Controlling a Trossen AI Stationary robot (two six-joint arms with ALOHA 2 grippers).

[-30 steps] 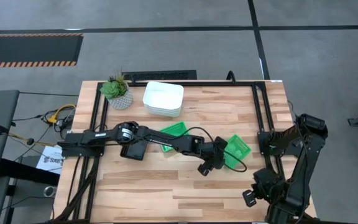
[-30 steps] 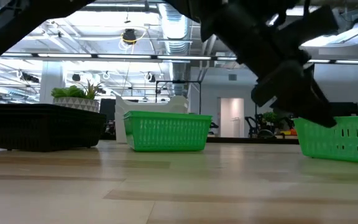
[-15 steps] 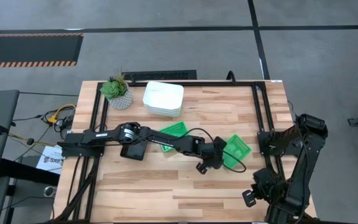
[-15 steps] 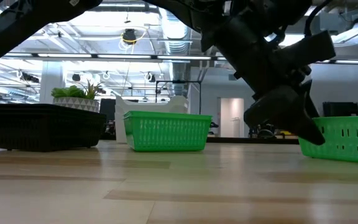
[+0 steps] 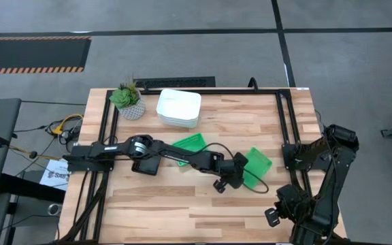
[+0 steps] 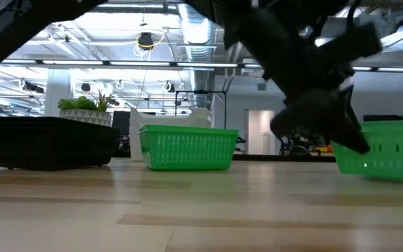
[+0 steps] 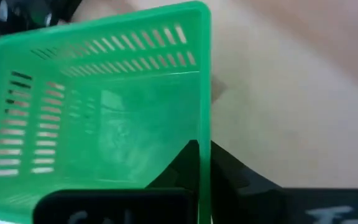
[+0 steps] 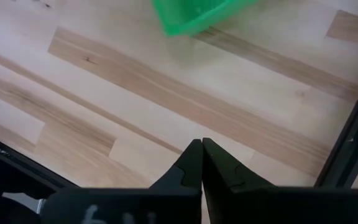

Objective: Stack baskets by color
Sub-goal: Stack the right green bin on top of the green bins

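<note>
Toward the table's right lies a green basket (image 5: 258,162), with my left gripper (image 5: 241,174) shut on its left side; it fills the left wrist view (image 7: 104,106). A second green basket (image 5: 190,142) rests flat on the table behind the left arm. A black basket (image 5: 145,165) lies under that arm. White baskets (image 5: 179,107) stand nested at the far edge. My right gripper (image 8: 202,149) hangs shut over bare wood at the table's right side, holding nothing. My left gripper pinches one side wall of the green basket at its rim (image 7: 204,134), one finger (image 7: 182,163) inside the basket and the other (image 7: 232,171) outside. The fingers slant down from the table's left. The basket looks slightly tipped, the held side up.
A potted plant (image 5: 128,100) stands at the far left corner. Black frame rails (image 5: 283,122) run along the table's left and right sides. Bare wood (image 5: 182,204) stretches along the near half. The right arm's base (image 5: 318,170) stands at the right edge.
My left gripper has shut onto the right-hand green basket's wall, having sunk a little toward it. The basket has tipped slightly and shifted a little toward the left. The right arm has kept still.
</note>
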